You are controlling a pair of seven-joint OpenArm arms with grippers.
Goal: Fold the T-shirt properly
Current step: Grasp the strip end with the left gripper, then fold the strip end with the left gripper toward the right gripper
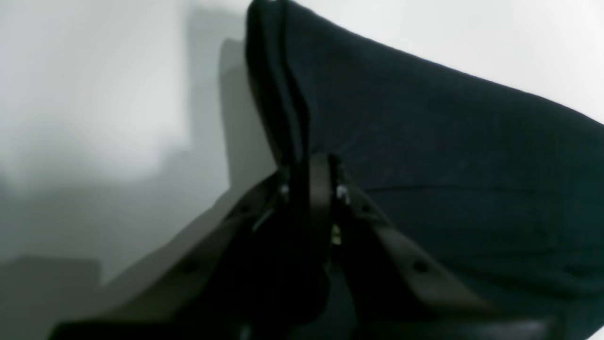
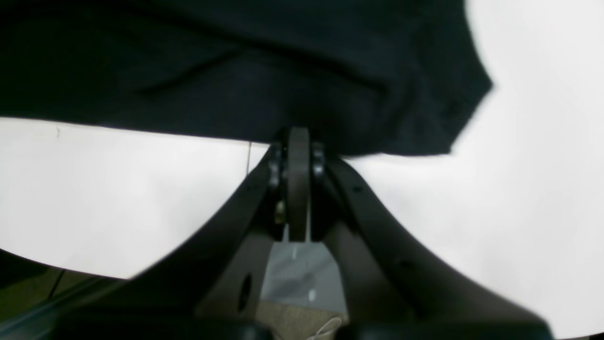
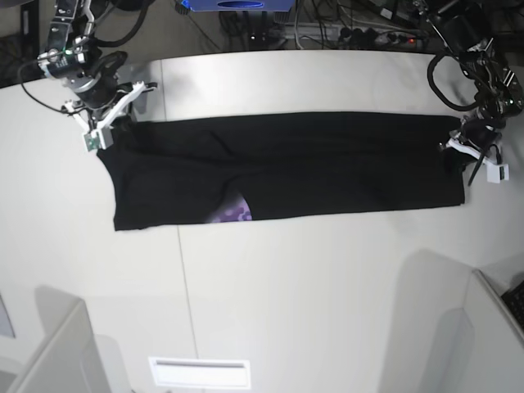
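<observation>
The T-shirt lies stretched as a long black band across the white table, already doubled lengthwise, with a small patch of purple print peeping out at its near edge, left of the middle in the base view. Cloth looks fairly flat, a few shallow creases toward the middle. My left gripper sits at the end of the band on the base view's right, jaws drawn together on a bunched fold of the hem; the left wrist view shows black cloth pinched between them and rising away. My right gripper is at the opposite end, up at the far corner, jaws together with the shirt's edge caught at the tips, the cloth spreading out above them in the right wrist view. I judge the step to be this: both ends gripped, ready for another fold. Next move likely wants both arms to lift together with even tension, so the band does not sag or skew. Risk: thin pinch on the right side may slip.
</observation>
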